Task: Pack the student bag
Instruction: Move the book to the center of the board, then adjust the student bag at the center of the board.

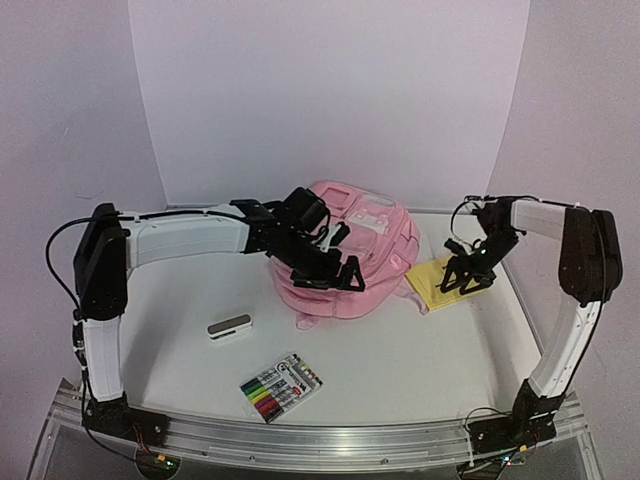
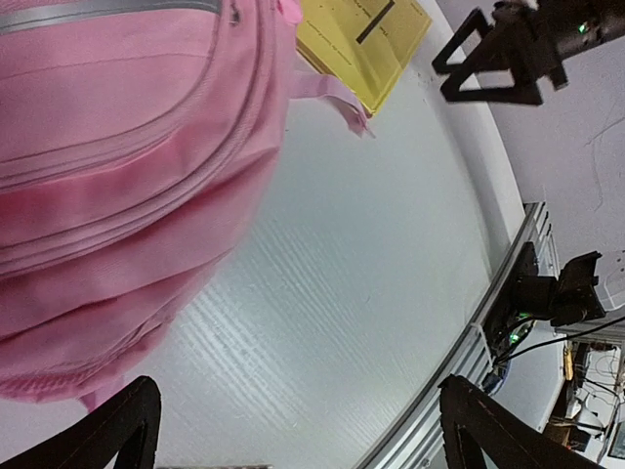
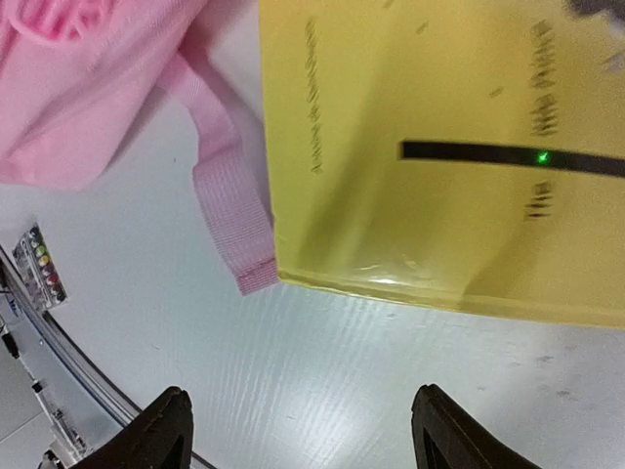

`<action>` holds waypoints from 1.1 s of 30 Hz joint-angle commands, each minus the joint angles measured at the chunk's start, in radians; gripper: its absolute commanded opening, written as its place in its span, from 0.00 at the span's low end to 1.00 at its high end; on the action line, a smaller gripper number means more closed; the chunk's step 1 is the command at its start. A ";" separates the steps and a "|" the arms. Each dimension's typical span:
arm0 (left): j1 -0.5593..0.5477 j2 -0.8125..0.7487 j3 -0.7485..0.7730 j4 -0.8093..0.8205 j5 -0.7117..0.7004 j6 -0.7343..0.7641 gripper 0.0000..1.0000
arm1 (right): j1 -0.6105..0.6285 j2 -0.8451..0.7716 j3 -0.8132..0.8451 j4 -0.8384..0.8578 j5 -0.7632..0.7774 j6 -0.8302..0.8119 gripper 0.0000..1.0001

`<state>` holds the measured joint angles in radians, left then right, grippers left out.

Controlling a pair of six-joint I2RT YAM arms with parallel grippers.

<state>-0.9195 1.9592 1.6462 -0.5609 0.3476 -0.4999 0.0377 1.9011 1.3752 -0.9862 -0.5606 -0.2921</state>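
- Pink soft fabric backpack, top view: it lies on the white table, directly under and behind the left gripper, and well to the left of the right gripper.
- Left gripper spread wide, low over the backpack's front edge, holding nothing.
- Right gripper poised over the flat yellow paperback book, which lies beside the backpack; grip cannot be judged from this view.
- Small white-and-grey rectangular block and clear pack of coloured markers lie near-side of the left gripper, apart from it.
- Left wrist view: both fingers of the left gripper stand far apart, bare table between them. Backpack fills the area ahead and to one side; contact cannot be told.
- Book, a pink webbing strap and the right gripper appear beyond.
- Right wrist view: fingers of the right gripper parted, nothing between them but table.
- Book lies flat just ahead of the fingertips; strap rests against its edge; backpack further off to one side.
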 commanded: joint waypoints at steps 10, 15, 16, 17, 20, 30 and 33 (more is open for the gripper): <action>-0.039 0.304 0.391 0.034 0.077 -0.032 0.99 | -0.130 0.349 0.581 0.068 0.193 -0.085 0.88; -0.039 0.388 0.460 0.016 0.073 -0.038 1.00 | -0.130 0.456 0.646 0.072 0.205 -0.078 0.89; -0.039 0.399 0.461 0.024 0.075 -0.046 1.00 | -0.130 0.460 0.629 0.072 0.206 -0.084 0.87; -0.039 0.408 0.460 0.036 0.079 -0.054 1.00 | -0.130 0.458 0.605 0.072 0.206 -0.094 0.86; -0.039 0.430 0.451 0.062 0.089 -0.073 1.00 | -0.130 0.428 0.504 0.083 0.192 -0.115 0.81; 0.072 0.389 0.250 0.073 -0.079 -0.241 0.92 | -0.053 0.232 0.128 0.163 0.199 -0.129 0.63; 0.138 0.355 0.201 0.096 -0.101 -0.249 0.92 | -0.003 0.179 0.032 0.189 0.209 -0.115 0.61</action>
<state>-0.9206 2.3713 1.9272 -0.4392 0.3886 -0.6831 -0.0432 2.1294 1.5339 -0.7684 -0.3890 -0.4030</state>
